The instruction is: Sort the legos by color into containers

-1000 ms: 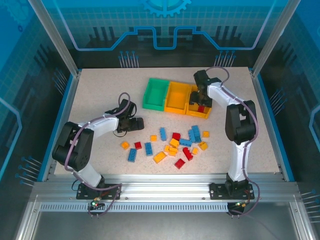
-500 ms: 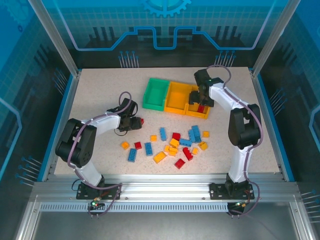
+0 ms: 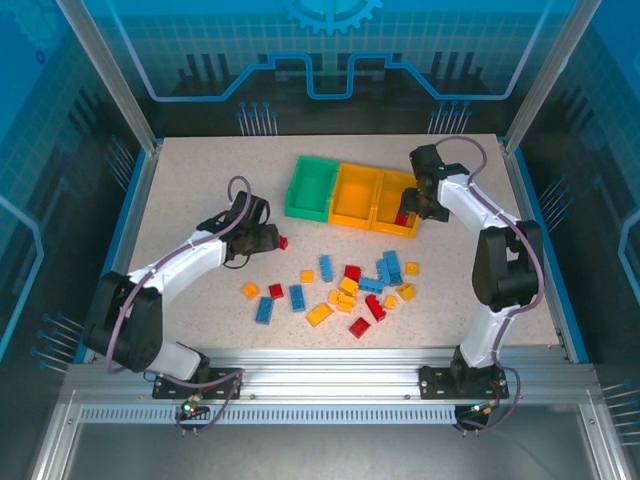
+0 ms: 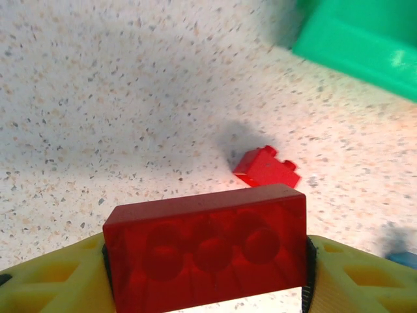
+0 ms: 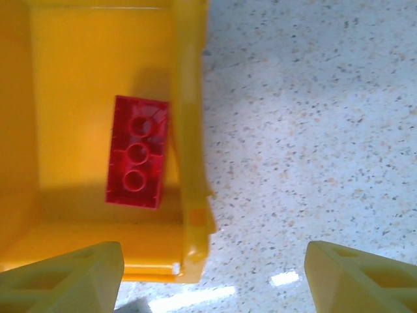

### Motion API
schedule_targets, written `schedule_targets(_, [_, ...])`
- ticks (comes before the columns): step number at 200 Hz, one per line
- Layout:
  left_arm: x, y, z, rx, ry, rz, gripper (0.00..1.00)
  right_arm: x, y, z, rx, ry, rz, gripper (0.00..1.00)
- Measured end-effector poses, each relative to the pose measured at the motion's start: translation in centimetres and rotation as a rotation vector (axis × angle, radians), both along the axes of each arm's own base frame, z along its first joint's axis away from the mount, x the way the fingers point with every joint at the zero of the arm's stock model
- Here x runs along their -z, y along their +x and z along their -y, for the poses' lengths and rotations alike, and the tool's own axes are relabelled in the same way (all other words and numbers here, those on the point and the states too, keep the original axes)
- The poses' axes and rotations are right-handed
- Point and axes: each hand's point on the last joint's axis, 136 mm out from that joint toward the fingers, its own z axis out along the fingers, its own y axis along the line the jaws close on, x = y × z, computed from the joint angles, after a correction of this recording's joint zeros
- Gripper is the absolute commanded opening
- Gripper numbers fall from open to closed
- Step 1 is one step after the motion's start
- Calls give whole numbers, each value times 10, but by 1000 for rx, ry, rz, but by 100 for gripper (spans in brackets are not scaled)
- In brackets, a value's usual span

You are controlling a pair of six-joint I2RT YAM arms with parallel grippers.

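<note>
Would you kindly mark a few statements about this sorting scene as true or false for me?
1. The left claw grips a red brick. True.
2. The right claw is shut on a blue brick. False: it is open and empty.
3. A second red brick lies inside the right-hand orange-yellow bin. True.
4. The green bin stands between the other two bins. False: it is at the left end of the row.

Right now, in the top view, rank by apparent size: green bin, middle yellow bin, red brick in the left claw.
1. green bin and middle yellow bin: look alike, tied.
2. red brick: far smaller.
</note>
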Motion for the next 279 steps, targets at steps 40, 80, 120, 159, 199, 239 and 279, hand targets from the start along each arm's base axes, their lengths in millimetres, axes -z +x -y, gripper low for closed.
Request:
schedule_targets(40, [-35, 17, 31, 63, -38, 70, 54, 12, 0, 17, 19, 37, -14, 67])
schedule_targets(80, [-69, 42, 97, 210, -97, 149, 57, 33, 7, 9, -24, 70, -40, 49])
schedule_targets(120, [-75, 48, 147, 334, -125, 163, 57, 46, 11, 3, -86, 73, -58, 35])
schedule_targets(159, [-76, 58, 189, 435, -141, 175, 56, 47, 17, -7, -155, 69, -39, 26])
schedule_targets(199, [-69, 61, 216, 489, -155, 168, 56, 48, 19, -17, -207, 67, -15, 21])
schedule_targets(239, [-72, 66, 224, 499, -164, 177, 56, 48, 16, -25, -261, 79, 6, 19])
schedule_targets(279, [-71, 76, 239, 514, -178, 181, 57, 49, 14, -27, -250, 90, -3, 26])
